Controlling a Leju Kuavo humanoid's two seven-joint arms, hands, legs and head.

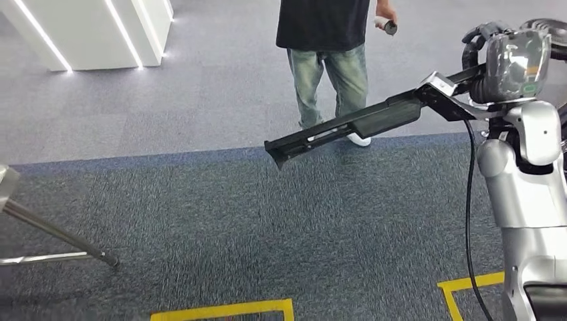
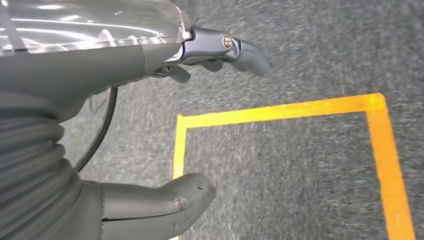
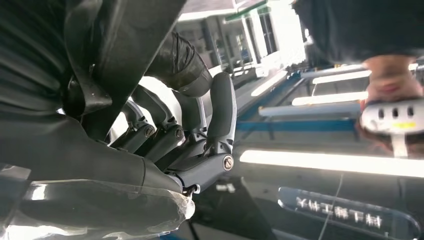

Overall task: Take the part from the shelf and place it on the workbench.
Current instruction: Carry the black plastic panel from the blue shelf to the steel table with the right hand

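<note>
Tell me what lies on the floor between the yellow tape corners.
Bare grey carpet lies between the left yellow tape corner and the right yellow tape corner, in the head view.

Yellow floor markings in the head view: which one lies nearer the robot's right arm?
The yellow tape corner at the lower right, beside the silver right arm. The other yellow outline sits at bottom centre, further from that arm.

An indoor robot test hall: grey carpet floor (image 1: 200, 214) marked with yellow tape boxes (image 1: 224, 309), white lit display plinth (image 1: 93, 33).
</note>
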